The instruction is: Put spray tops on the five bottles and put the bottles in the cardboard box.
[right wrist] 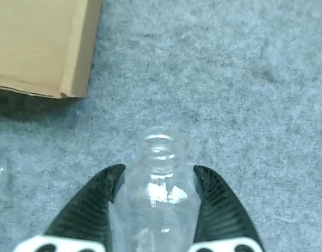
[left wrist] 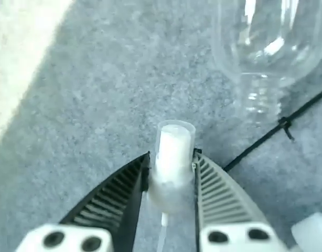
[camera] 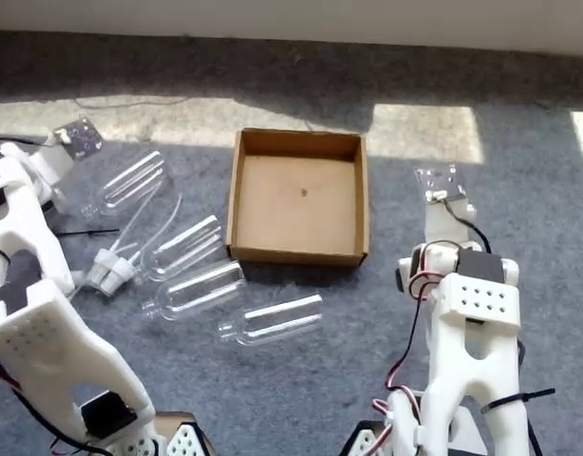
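Closest to us, the left gripper (left wrist: pixel 171 156) is clenched on a white spray top (left wrist: pixel 174 144). The top stands between the black ribbed jaws, and its thin tube runs back toward the wrist. The right gripper (right wrist: pixel 160 168) grasps a clear bottle (right wrist: pixel 157 202) by the body, with the open threaded neck pointing out past its tips.

Under both tools lies grey carpet (right wrist: pixel 245 79). Just ahead of the left gripper we see a second bottle (left wrist: pixel 266 47) on its side, neck toward the tool. A thin black cable (left wrist: pixel 266 134) crosses the carpet beside that neck. Ahead of the right gripper and off to one side, a corner of the cardboard box (right wrist: pixel 77 58) rests on the carpet, apart from the held bottle.

From above, the box sits open-topped between the two grippers. Three further bottles lie on their sides between the left arm and the box: one (camera: pixel 182 245), another (camera: pixel 198 287) and the last (camera: pixel 272 318). That gives us five bottles, one gripped and four lying loose. A cluster of spray tops (camera: pixel 111 271) lies between the left arm and these bottles, too tangled for us to count.

Farthest out, patches of sunlight (camera: pixel 424 131) fall across the carpet beyond the box. A pale wall strip (camera: pixel 367 17) closes the room.
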Motion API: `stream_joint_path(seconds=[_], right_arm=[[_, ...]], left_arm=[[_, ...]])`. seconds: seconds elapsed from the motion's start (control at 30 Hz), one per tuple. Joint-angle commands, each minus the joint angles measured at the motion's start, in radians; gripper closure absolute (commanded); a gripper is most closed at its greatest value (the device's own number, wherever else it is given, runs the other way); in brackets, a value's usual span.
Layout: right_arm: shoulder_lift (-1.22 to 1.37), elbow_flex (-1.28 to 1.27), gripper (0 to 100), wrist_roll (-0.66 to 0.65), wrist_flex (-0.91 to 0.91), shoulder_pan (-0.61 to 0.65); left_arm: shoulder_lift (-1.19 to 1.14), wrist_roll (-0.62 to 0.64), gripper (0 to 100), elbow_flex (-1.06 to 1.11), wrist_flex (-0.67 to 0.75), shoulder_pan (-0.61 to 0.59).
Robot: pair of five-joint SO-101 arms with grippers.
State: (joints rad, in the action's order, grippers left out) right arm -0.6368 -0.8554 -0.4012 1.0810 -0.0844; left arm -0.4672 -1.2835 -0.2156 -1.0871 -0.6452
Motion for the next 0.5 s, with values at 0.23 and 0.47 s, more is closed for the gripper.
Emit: stream_joint_path(seconds=[0.23, 0.47], right_arm=[[-0.053, 0.071, 99.4, 0.064, -0.001, 0.185], [-0.338, 0.099, 99.4, 0.184, -0.016, 0.265]], left_arm=[[0.536, 0.423, 98, -0.010, -0.259, 0.008], [0.865, 0.652, 98, -0.013, -0.443, 0.183]])
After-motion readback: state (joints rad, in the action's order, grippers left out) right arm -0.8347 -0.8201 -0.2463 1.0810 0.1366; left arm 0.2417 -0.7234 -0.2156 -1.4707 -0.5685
